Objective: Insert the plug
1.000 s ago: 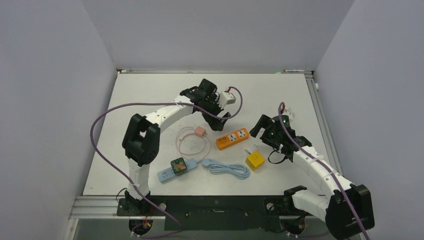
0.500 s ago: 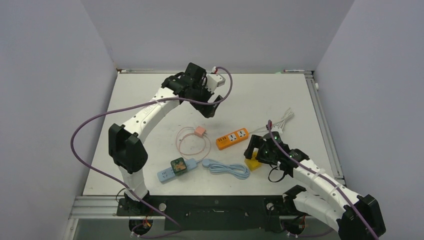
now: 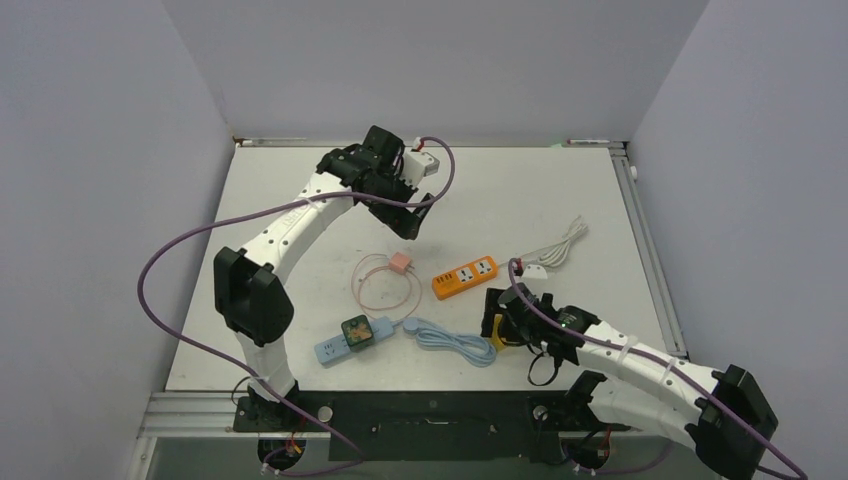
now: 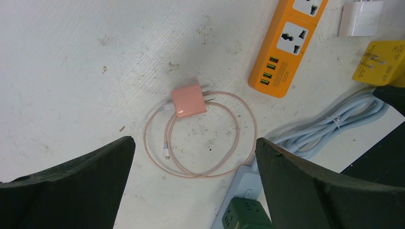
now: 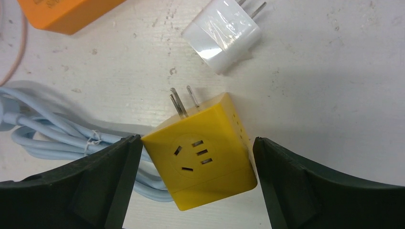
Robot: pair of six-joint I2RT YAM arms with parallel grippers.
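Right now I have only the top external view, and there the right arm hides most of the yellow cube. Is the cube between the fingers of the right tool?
Observer: Yes. In the right wrist view the yellow cube lies inside the open right tool, with one of the fingers on each side of it.
Operator: Thank you. Which way do its prongs point?
Observer: The three prongs stick out of the side of the cube that is turned away from the wrist, toward the white adapter.
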